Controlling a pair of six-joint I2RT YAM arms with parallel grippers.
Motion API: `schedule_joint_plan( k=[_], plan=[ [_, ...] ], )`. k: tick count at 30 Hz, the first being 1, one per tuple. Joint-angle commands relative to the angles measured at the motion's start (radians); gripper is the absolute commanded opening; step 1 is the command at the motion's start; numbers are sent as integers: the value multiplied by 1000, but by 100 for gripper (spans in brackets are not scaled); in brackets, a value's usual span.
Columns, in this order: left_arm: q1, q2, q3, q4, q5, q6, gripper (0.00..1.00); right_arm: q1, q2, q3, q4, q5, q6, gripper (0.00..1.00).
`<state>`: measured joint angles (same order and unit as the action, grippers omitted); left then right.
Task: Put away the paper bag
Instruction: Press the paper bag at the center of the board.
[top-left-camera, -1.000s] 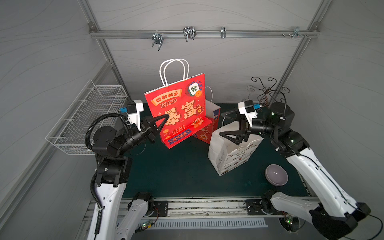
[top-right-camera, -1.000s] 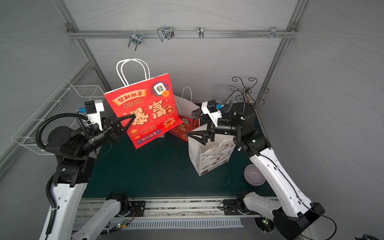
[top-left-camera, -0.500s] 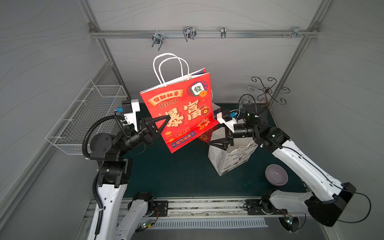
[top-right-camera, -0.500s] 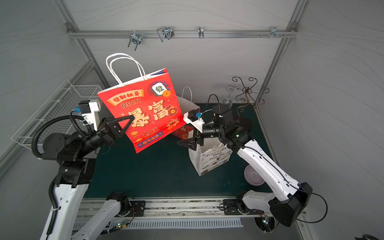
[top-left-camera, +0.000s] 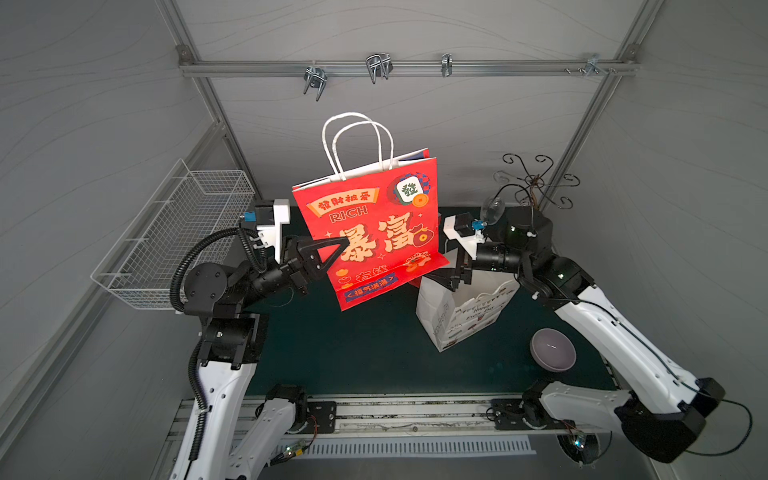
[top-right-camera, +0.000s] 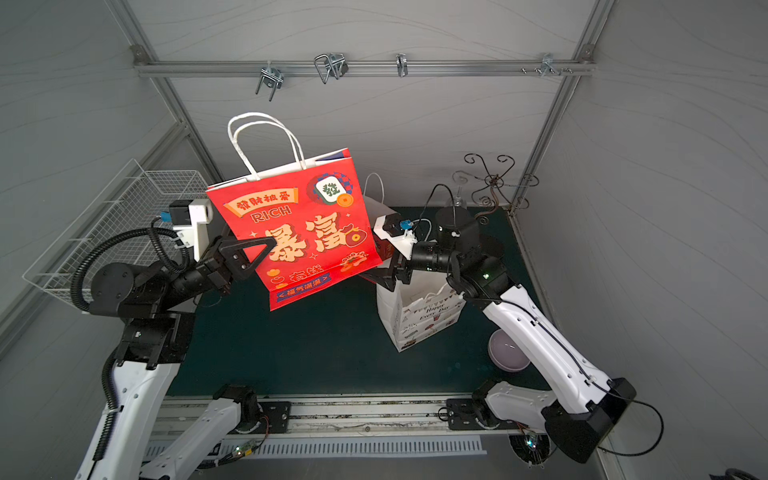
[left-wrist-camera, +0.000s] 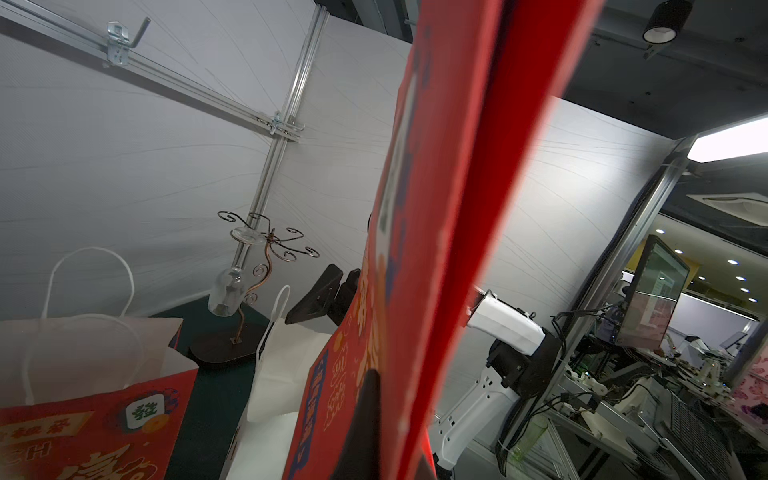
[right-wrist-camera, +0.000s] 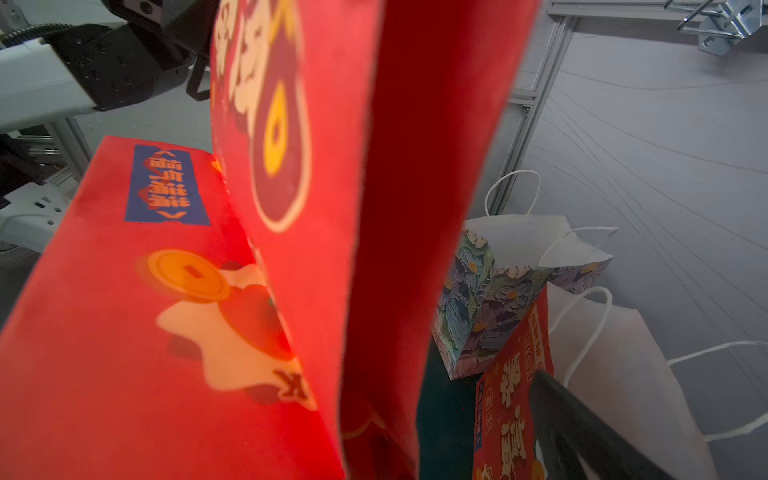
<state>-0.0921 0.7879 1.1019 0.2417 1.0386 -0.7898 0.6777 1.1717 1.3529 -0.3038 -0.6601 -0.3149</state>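
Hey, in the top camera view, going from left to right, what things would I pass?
wire basket → red paper bag → white paper bag → purple bowl

Two red bags (top-left-camera: 374, 232) (right-wrist-camera: 511, 374), one white bag (top-left-camera: 457, 320), one floral bag (right-wrist-camera: 478, 307); one bowl (top-left-camera: 552, 348), one basket (top-left-camera: 183, 232)

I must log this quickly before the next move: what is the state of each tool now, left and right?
The left tool is shut on the red paper bag.
The right tool is open and holds nothing, near the bag's lower corner.
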Motion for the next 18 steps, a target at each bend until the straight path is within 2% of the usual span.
schedule_joint_plan(
  k=[1,3,5,8,13,15,18],
  plan=[
    [-5,-3,26,7,34,3,0,-3,12,58,16,-203,16,99],
    [-6,-2,21,11,28,3,0,-4,32,81,13,-294,53,94],
    [-6,2,19,24,19,-9,0,0,42,84,34,-332,78,86],
    [-6,5,12,40,12,-31,0,0,60,92,52,-385,105,62],
    [-6,3,13,5,-2,-8,0,-3,70,82,95,-417,143,35],
    [-6,1,10,0,-17,-5,0,-4,72,79,109,-424,182,22],
    [-6,-14,9,-66,-78,85,0,-10,71,77,138,-416,217,2]
  ],
)
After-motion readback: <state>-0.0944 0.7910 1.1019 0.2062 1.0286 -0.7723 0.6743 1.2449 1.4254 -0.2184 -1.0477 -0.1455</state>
